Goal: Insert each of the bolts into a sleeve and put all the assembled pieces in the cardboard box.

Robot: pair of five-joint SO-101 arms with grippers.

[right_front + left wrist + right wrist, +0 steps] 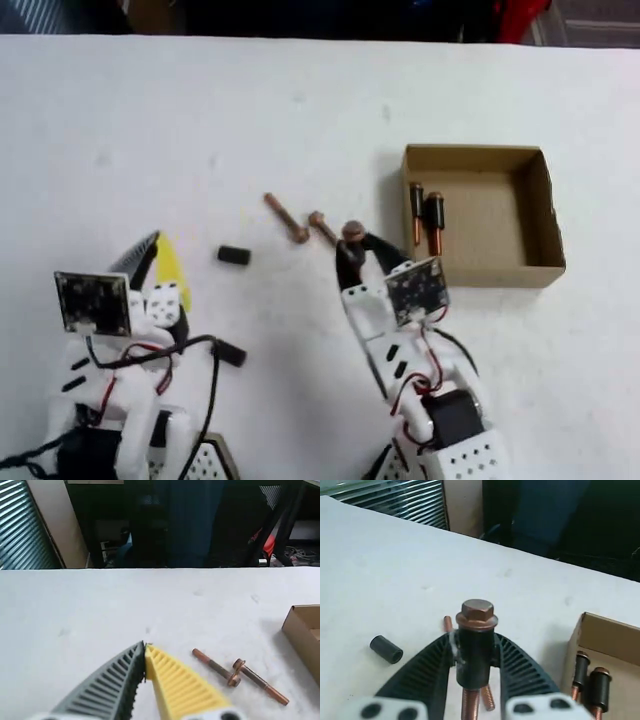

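My right gripper [352, 254] [476, 647] is shut on an assembled piece [476, 630], a copper bolt standing through a black sleeve, head up [352, 232]. It hovers just left of the cardboard box [533, 205] [607, 630], where two assembled pieces [425, 218] [590, 677] lie. Two loose copper bolts [285, 218] [321, 227] [215, 666] [260, 679] lie on the table beside that gripper. Left of them rests a loose black sleeve [233, 255] [386, 649]. My left gripper [158, 242] [145, 651], grey and yellow, is shut and empty, left of the sleeve.
The white table [300, 120] stretches wide behind the parts. The box corner [302, 627] shows in the left wrist view. A second loose black sleeve lies near the left arm. Dark furniture stands beyond the table's far edge.
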